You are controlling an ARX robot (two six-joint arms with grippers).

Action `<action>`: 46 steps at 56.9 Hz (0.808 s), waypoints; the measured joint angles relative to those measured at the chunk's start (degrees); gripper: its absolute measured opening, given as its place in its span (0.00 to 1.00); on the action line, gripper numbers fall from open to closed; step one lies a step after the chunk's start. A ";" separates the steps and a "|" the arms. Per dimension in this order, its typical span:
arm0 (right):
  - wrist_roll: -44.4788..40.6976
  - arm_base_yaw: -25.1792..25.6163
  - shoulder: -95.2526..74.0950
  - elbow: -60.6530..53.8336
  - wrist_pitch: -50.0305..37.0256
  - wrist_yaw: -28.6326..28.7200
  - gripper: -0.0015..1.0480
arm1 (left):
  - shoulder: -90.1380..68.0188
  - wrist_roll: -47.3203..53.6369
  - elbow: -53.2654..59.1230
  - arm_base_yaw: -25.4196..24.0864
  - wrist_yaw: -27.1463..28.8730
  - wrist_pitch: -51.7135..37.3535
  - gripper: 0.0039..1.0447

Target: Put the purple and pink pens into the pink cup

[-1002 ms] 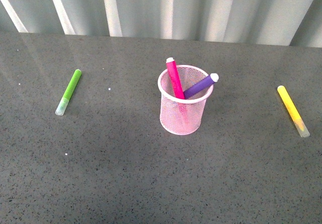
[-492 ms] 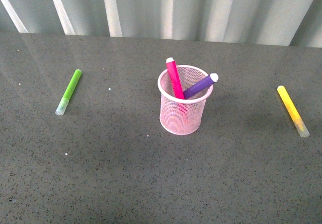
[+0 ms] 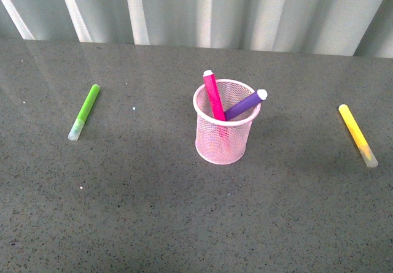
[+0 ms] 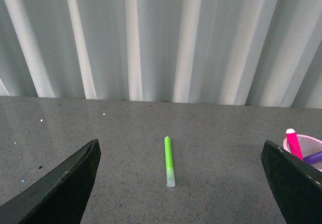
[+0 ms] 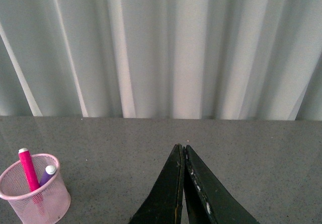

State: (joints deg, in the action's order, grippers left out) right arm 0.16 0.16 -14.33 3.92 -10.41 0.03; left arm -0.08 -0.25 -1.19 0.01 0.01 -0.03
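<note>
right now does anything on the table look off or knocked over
Nothing stands out. The pink cup stands upright with the pink pen and purple pen leaning inside it. The green marker and yellow marker lie flat on the table, apart from the cup.

All three views toward pink cup (image 3: 223,126).
</note>
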 joint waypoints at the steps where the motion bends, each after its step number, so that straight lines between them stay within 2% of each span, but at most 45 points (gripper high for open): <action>1: 0.00 0.00 0.17 -0.07 0.07 0.00 0.03 | 0.00 0.00 0.00 0.00 0.00 0.00 0.94; 16: 0.02 0.00 3.56 -1.46 1.97 0.00 0.03 | 0.00 0.00 0.00 0.00 0.00 0.00 0.94; 24: 0.02 0.00 12.92 -2.95 10.58 0.00 0.03 | -0.02 0.00 0.00 0.00 0.07 0.00 0.94; 46: 0.02 0.00 14.08 -2.91 10.38 -0.02 0.03 | 0.00 0.00 0.00 0.00 -0.02 0.00 0.94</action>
State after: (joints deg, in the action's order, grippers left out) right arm 0.19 0.16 -0.25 1.02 -0.03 0.01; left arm -0.08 -0.25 -1.19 0.01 -0.01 -0.03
